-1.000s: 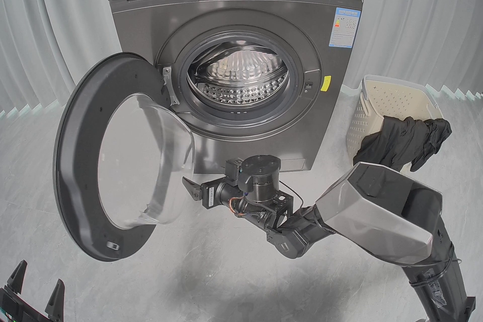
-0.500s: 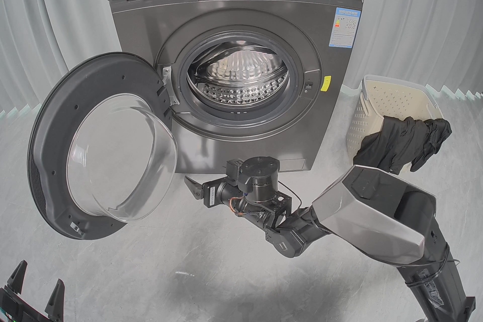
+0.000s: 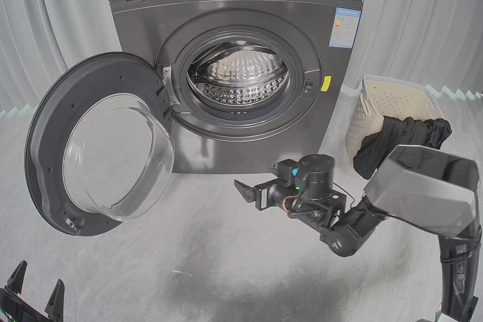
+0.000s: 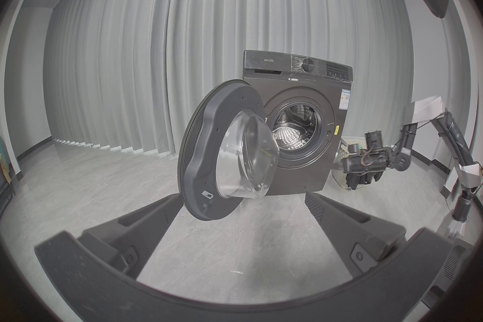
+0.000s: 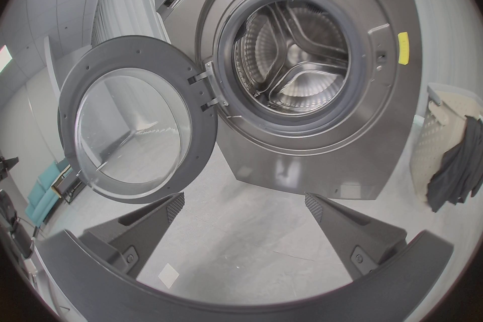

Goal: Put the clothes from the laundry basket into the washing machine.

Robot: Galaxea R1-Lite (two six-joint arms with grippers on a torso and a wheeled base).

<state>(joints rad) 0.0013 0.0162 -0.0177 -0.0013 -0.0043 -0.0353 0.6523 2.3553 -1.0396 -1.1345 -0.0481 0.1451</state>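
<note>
A: Two grippers to log. Right gripper (image 3: 245,189) first?

B: It hangs low over the pale grey floor (image 3: 201,257), in front of the dark grey front-loading washing machine (image 3: 236,36) and below the right half of its front panel. Its fingers (image 5: 352,232) are spread wide with nothing between them. Its wrist view looks straight at the machine's opening.

A: Left gripper (image 3: 39,280)?

B: Low at the robot's left, well apart from the machine. Its fingers are also spread and empty, and its wrist view takes in the whole machine from farther back.

A: Machine status?

B: The round grey door with the clear glass bowl (image 3: 100,147) is swung wide open to the left on its hinge. The ribbed steel drum (image 3: 241,76) is exposed, and bare metal shows across the visible interior.

A: Clothes?

B: One crumpled black garment (image 3: 402,137) is draped over the front rim of the cream perforated plastic laundry basket (image 3: 397,91), with part of it hanging down the outside wall. The basket stands on the floor near the machine's right side. In the head view the right arm's grey link crosses in front of the garment's lower edge. The garment and the right gripper are apart.

A: Background?

B: A pale pleated curtain (image 3: 50,11) hangs behind the machine and basket.
</note>
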